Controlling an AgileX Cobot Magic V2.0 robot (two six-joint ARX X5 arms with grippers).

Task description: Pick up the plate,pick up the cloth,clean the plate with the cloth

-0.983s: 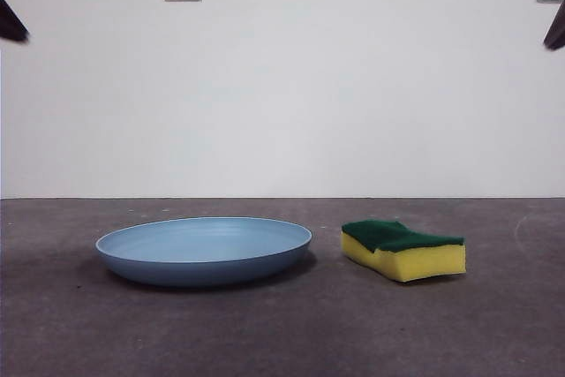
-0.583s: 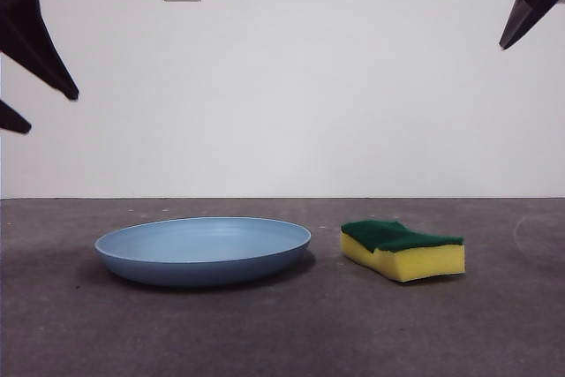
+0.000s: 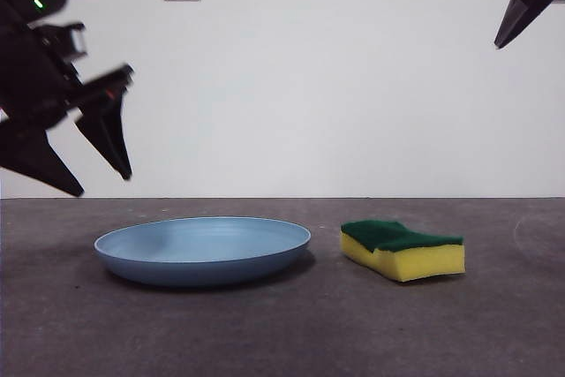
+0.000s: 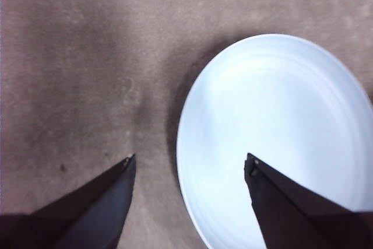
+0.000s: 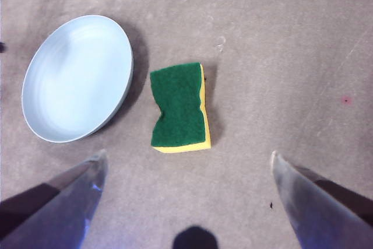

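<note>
Hovering spread-jawed over the light-blue plate's (image 3: 203, 249) rim, the left gripper (image 4: 189, 164) is best lowering one jaw inside and one outside. The right gripper (image 5: 189, 158), also agape and empty, is waiting high above the sponge (image 5: 178, 105). Blur is hiding the left arm's detail in the front view.

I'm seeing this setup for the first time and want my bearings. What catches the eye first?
A wide light-blue plate lies flat on the grey table, and beside it, apart from it, a yellow sponge with its green layer up. The left gripper hangs open above the plate's outer edge; the right gripper waits high up, also open, with the sponge in its view.
</note>
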